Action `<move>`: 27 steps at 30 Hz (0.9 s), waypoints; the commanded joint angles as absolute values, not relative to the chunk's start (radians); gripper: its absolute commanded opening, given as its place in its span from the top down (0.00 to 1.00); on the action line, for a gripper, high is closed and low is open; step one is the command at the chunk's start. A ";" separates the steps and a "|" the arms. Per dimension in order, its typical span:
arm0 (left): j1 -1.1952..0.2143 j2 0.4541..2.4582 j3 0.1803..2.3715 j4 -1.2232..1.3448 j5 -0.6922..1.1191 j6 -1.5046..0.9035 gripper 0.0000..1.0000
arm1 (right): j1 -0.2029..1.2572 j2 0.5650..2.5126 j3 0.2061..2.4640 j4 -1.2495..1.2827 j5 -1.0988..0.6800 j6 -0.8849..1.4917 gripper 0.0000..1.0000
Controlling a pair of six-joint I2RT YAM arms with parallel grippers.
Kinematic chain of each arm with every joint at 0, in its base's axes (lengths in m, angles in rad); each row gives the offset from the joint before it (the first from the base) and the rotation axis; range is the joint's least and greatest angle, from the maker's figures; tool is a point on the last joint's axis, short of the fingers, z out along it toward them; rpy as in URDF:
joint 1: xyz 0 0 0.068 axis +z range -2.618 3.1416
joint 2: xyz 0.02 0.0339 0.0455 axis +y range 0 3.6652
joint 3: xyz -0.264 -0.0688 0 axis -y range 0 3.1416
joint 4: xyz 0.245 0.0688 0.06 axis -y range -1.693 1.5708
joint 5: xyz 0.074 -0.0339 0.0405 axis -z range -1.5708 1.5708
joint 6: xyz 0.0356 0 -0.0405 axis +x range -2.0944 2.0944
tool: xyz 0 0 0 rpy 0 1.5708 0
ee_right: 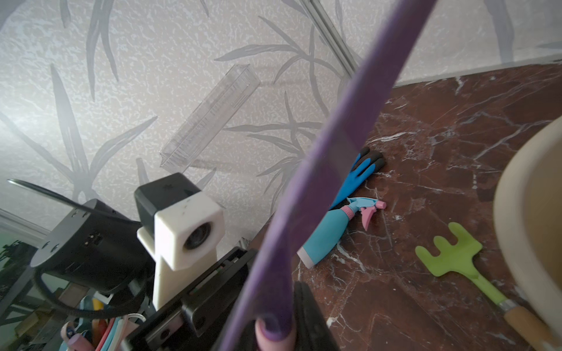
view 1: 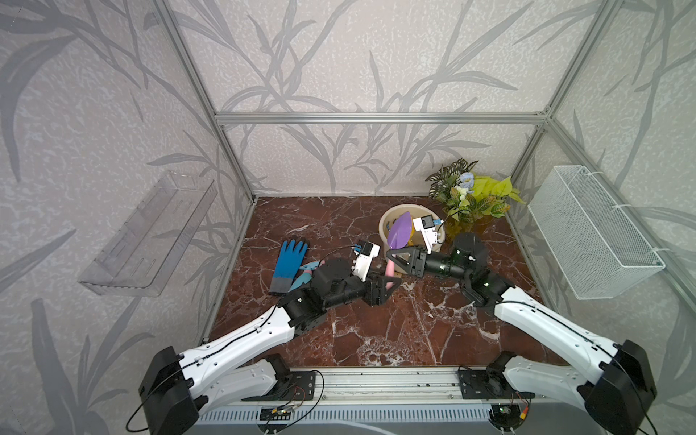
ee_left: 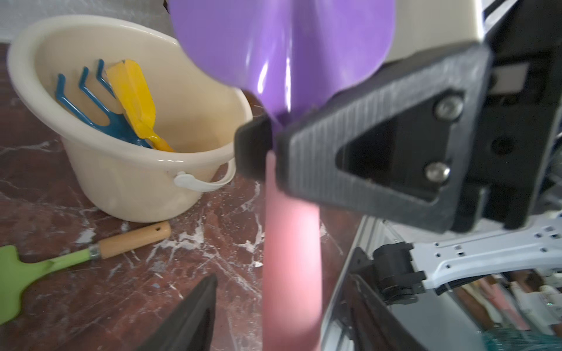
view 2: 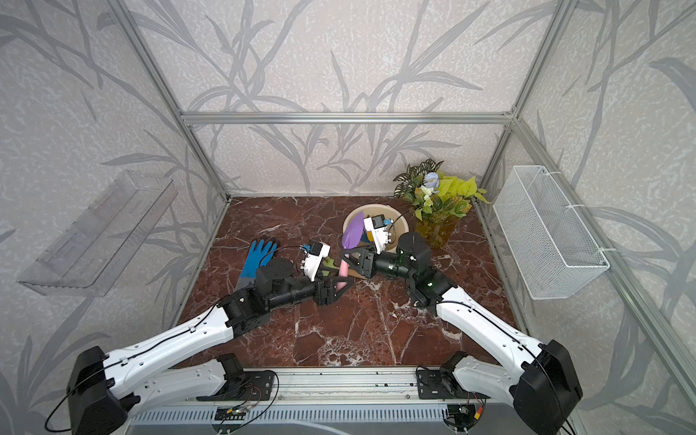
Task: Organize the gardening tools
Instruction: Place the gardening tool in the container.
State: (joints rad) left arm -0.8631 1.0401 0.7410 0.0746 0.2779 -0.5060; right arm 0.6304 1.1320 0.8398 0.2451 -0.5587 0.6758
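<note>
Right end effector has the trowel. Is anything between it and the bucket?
Nothing visible blocks the path from the trowel to the bucket. The fork and shovel lean against one side inside, leaving room. The left end effector is open around the handle, so lift clear of it first.

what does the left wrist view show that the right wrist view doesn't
Only left wrist: the blue fork and yellow shovel inside the bucket. Only right wrist: the spray bottle, blue glove and clear wall shelf. Both: the purple trowel gripped by the right tool, the green rake, the bucket and the marble table.
</note>
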 commanded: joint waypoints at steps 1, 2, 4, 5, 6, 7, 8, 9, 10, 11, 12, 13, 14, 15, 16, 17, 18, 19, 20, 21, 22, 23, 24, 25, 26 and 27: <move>-0.866 1.002 0.725 0.065 0.223 -0.499 0.26 | 0.632 1.091 0.921 0.139 -0.437 0.553 0.98; -0.866 0.992 0.723 0.053 0.207 -0.499 0.24 | 0.632 1.090 0.940 0.108 -0.401 0.524 0.99; -0.865 0.970 0.715 0.025 0.167 -0.496 0.18 | 0.628 1.094 0.986 0.035 -0.317 0.473 0.99; -0.865 0.954 0.712 0.007 0.135 -0.498 0.15 | 0.624 1.101 1.013 0.000 -0.271 0.446 0.99; -0.865 0.941 0.713 -0.016 0.095 -0.499 0.14 | 0.617 1.111 1.041 -0.035 -0.224 0.421 0.99; -0.864 0.930 0.714 -0.041 0.051 -0.501 0.13 | 0.612 1.122 1.066 -0.059 -0.188 0.399 0.99; -0.864 0.917 0.716 -0.072 -0.015 -0.508 0.13 | 0.604 1.137 1.093 -0.085 -0.151 0.374 0.99; -0.864 0.906 0.718 -0.108 -0.084 -0.518 0.11 | 0.595 1.154 1.121 -0.107 -0.112 0.353 0.99; -0.864 0.899 0.720 -0.137 -0.131 -0.522 0.10 | 0.586 1.173 1.145 -0.123 -0.086 0.338 0.99; -0.864 0.893 0.724 -0.164 -0.180 -0.527 0.10 | 0.571 1.196 1.170 -0.141 -0.060 0.322 0.99; -0.862 0.887 0.725 -0.186 -0.213 -0.535 0.09 | 0.564 1.222 1.197 -0.164 -0.020 0.306 0.99; -0.862 0.883 0.725 -0.197 -0.229 -0.539 0.08 | 0.562 1.244 1.226 -0.185 0.018 0.284 0.99; -0.863 0.878 0.723 -0.202 -0.238 -0.544 0.08 | 0.560 1.275 1.256 -0.204 0.056 0.255 0.99; -0.862 0.875 0.718 -0.203 -0.240 -0.548 0.07 | 0.560 1.305 1.281 -0.219 0.104 0.233 0.99; -0.862 0.871 0.715 -0.200 -0.240 -0.552 0.06 | 0.558 1.332 1.300 -0.227 0.142 0.213 0.99; -0.862 0.869 0.711 -0.200 -0.242 -0.555 0.06 | 0.558 1.362 1.319 -0.236 0.173 0.195 0.99; -0.862 0.867 0.709 -0.202 -0.246 -0.560 0.05 | 0.558 1.391 1.334 -0.242 0.207 0.176 0.99; -0.862 0.867 0.707 -0.203 -0.252 -0.564 0.05 | 0.558 1.413 1.342 -0.243 0.230 0.164 0.99; -0.862 0.867 0.707 -0.204 -0.256 -0.567 0.05 | 0.557 1.435 1.345 -0.238 0.251 0.154 1.00; -0.863 0.864 0.706 -0.204 -0.257 -0.568 0.05 | 0.557 1.449 1.343 -0.231 0.270 0.146 1.00; -0.863 0.865 0.706 -0.205 -0.256 -0.568 0.05 | 0.557 1.465 1.338 -0.218 0.287 0.139 1.00; -0.861 0.863 0.705 -0.205 -0.258 -0.570 0.05 | 0.557 1.481 1.331 -0.205 0.301 0.127 1.00; -0.861 0.863 0.705 -0.204 -0.259 -0.572 0.05 | 0.555 1.495 1.330 -0.203 0.314 0.123 1.00; -0.861 0.863 0.704 -0.205 -0.261 -0.574 0.05 | 0.556 1.512 1.327 -0.198 0.328 0.117 1.00; -0.861 0.862 0.704 -0.206 -0.259 -0.575 0.05 | 0.555 1.526 1.323 -0.191 0.338 0.110 1.00; -0.861 0.862 0.703 -0.207 -0.260 -0.577 0.05 | 0.555 1.538 1.319 -0.185 0.345 0.104 1.00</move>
